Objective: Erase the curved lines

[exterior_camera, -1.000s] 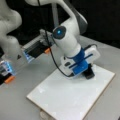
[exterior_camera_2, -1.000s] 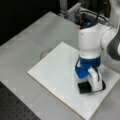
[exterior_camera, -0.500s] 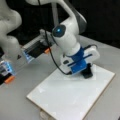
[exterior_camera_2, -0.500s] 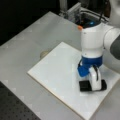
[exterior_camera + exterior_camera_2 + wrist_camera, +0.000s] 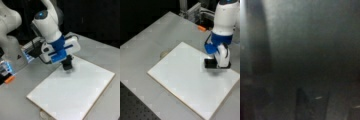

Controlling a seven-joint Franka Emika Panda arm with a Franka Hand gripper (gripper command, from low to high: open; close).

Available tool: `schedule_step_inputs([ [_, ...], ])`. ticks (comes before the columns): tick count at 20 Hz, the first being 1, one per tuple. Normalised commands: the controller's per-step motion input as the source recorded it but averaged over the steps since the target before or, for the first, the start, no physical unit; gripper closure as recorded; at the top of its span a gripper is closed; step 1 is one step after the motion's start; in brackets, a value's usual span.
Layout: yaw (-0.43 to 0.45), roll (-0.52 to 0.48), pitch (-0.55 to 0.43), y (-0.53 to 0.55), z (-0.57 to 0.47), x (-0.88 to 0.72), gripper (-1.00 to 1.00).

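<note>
Above the white board (image 5: 187, 82), toward a front view's right, the gripper (image 5: 216, 65) holds a black block eraser (image 5: 210, 63), seemingly stiff and light, clamped between its jaws; curve lines aren't discernible.

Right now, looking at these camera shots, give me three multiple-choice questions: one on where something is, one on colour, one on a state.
1. Where does the tool sit?
A. Over the white board's right part in a front view
B. Off the board, on the grey table
C. High above the orange thing

2. What colour is the block eraser?
A. Black
B. Red
C. Yellow

3. Are curve lines visible on the board?
A. Several bold ones
B. None can be made out
C. One thick ring

Answers: 1 A, the tool is above the board near its right side. 2 A, the block reads dark. 3 B, the board looks plain white in both front views.
</note>
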Motion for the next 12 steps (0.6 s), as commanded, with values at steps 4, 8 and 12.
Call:
schedule_step_inputs([
  [4, 0.208, -0.087, 0.381, -0.27, 0.4, 0.36, 1.0],
  [8, 0.271, -0.117, 0.398, -0.31, 0.38, 0.31, 1.0],
  [12, 0.388, -0.158, 0.4, -0.37, 0.42, 0.26, 1.0],
])
